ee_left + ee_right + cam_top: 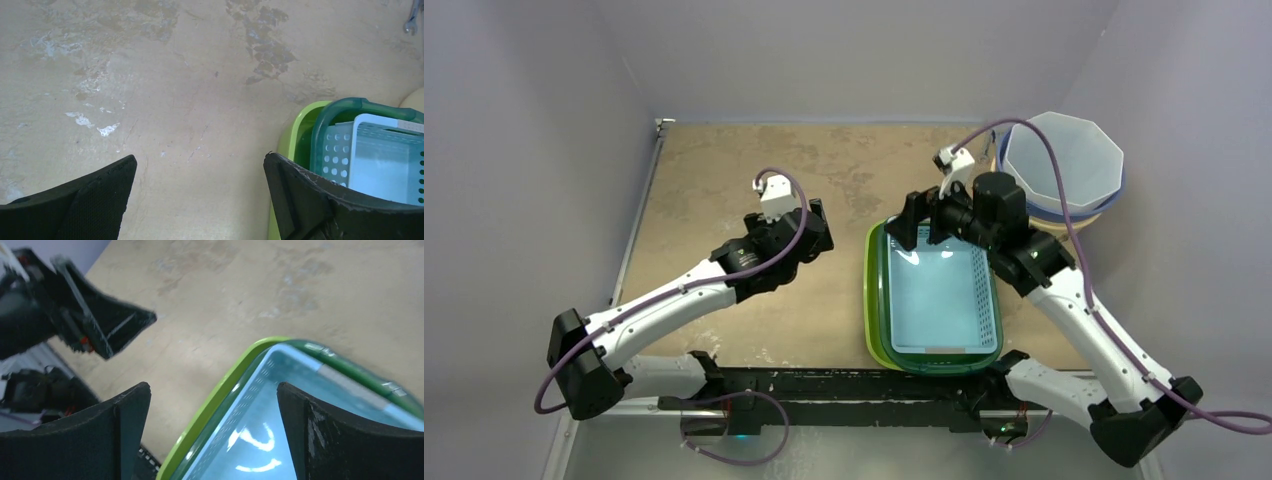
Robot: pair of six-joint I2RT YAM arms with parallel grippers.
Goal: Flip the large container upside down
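Both hands gaping, nothing held. Left hand [816, 232] hangs over bare surface [724, 170], right hand [921, 228] over the far rim of the large container [871, 300]. It's the lime tub at the near-right edge w/ two smaller baskets [939, 300] nested inside. Prob light, stiff, slick plastic, so grab the rim imo.

White link shells and black joint housings are seen on the left arm [659, 305] and right arm [1079, 305]. A purple cable [1224, 423] is run along each. White camera modules [774, 197] are mounted at wrists. Black wedge fingers [310, 200] are scuffed.
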